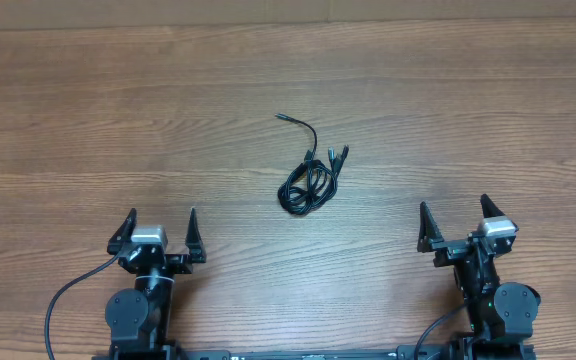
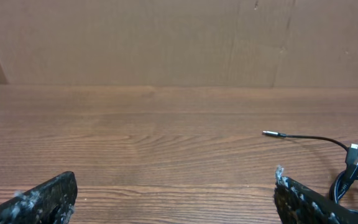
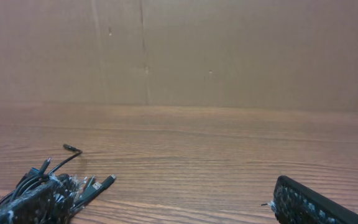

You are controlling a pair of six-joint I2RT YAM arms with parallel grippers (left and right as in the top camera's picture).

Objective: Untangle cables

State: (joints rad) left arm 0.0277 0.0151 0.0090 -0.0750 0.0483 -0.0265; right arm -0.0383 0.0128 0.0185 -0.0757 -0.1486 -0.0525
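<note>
The cables (image 1: 308, 180) lie in a small black tangled bundle at the middle of the wooden table, with one strand running up and left to a plug tip (image 1: 280, 117) and short plugs sticking out at the right. My left gripper (image 1: 158, 235) is open and empty at the near left, well short of the bundle. My right gripper (image 1: 458, 227) is open and empty at the near right. The left wrist view shows the stray strand and plug (image 2: 272, 133) at the right. The right wrist view shows the bundle's plugs (image 3: 98, 183) at the lower left, partly behind my finger.
The wooden table (image 1: 118, 120) ends at the far side against a plain brown cardboard wall (image 2: 166, 37). Thick black wires from the arm bases (image 1: 63, 300) loop at the near edge.
</note>
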